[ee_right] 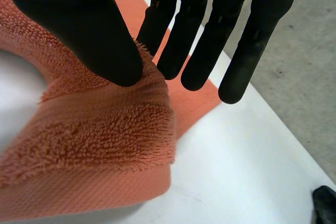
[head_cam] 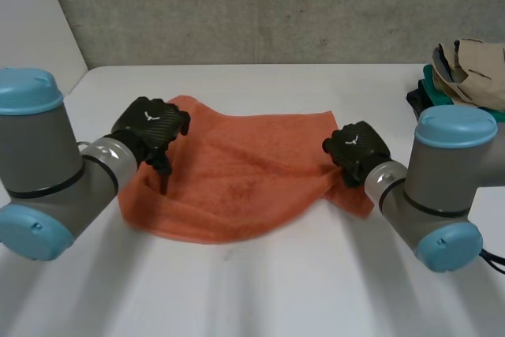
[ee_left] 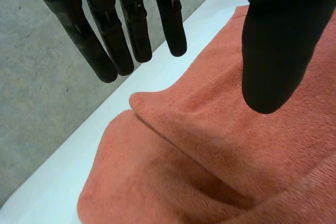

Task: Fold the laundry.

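Observation:
An orange towel lies rumpled across the middle of the white table, with its near edge folded over. My left hand hovers over the towel's left end. In the left wrist view its fingers are straight and its thumb stands apart, with the towel below them and nothing held. My right hand is at the towel's right edge. In the right wrist view its thumb pinches a raised fold of the towel against the fingers.
A pile of other clothes, beige on top of green and dark pieces, sits at the table's far right edge. A grey wall stands behind the table. The grey wall lies just past the table's far edge by the towel.

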Motion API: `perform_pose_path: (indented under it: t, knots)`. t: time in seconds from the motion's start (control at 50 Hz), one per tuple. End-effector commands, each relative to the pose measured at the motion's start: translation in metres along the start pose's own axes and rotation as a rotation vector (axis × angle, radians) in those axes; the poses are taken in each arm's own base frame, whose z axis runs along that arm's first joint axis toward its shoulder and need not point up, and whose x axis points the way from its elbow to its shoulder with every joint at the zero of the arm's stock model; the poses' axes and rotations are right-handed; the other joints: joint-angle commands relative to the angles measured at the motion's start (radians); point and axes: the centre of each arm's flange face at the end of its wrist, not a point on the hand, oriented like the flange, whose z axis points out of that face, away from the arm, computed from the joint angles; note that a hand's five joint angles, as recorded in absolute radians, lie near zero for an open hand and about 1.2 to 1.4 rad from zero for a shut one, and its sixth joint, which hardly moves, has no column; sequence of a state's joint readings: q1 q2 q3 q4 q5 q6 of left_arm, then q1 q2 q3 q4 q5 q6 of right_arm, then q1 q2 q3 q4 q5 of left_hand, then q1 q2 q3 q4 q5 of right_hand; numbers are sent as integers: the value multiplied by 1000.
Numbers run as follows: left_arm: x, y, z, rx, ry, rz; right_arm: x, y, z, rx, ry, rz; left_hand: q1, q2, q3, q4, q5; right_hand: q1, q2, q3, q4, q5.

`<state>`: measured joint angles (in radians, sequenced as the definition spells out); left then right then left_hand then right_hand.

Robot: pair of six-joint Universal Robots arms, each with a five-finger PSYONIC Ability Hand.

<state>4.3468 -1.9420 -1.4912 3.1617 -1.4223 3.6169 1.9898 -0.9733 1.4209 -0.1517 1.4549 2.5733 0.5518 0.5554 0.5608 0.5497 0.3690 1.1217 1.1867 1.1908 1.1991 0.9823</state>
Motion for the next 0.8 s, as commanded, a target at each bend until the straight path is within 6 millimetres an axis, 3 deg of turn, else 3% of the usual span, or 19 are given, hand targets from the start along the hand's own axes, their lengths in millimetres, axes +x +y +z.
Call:
perform_pose_path:
  t: [0.02, 0.1, 0.18, 0.24, 0.34, 0.44, 0.52, 0.64, 0.74, 0.8]
  knots:
    - [-12, -2, -31, -22, -27, -32, 27, -2, 37, 53, 92, -5, 5, 2, -4, 7, 13, 275, 210, 205, 197, 239]
    - [-14, 3, -41, -33, -27, -43, 35, 4, 57, 50, 115, -18, -7, -10, -16, -4, 2, 275, 210, 205, 197, 239]
    - [-14, 18, -46, -76, -15, -56, 40, 2, 55, -26, 116, -24, -7, -10, -16, -4, 2, -813, -878, -882, -890, -848]
    - [-15, 28, -48, -107, -11, -70, 45, -8, 41, -61, 104, -8, -7, -10, -16, -4, 2, -947, -1012, -1016, -1025, -982]
    - [-20, 39, -49, -142, -21, -79, 50, -22, 9, -116, 58, 13, 23, 19, 14, 25, 31, -947, -1012, -1016, -1025, -982]
    - [-31, 55, -47, -200, -47, -89, 56, -27, -30, -172, 1, 33, 178, 175, 169, 180, 186, -619, -684, -688, -697, -654]
    - [-39, 69, -43, -241, -57, -88, 55, -22, -44, -190, -51, 34, 178, 175, 169, 180, 187, -408, -473, -477, -485, -443]
    - [-41, 88, -31, -269, -9, -75, 40, -4, -46, -211, -127, 16, 17, 14, 8, 19, 26, -383, -448, -452, -461, -418]
    - [-44, 96, -14, -236, 13, -73, 27, 19, -19, -135, -99, -33, -95, -98, -104, -93, -86, -606, -671, -675, -683, -641]
    - [-44, 98, -6, -221, 11, -70, 22, 28, -6, -97, -76, -73, -98, -101, -107, -96, -89, -604, -669, -673, -681, -639]
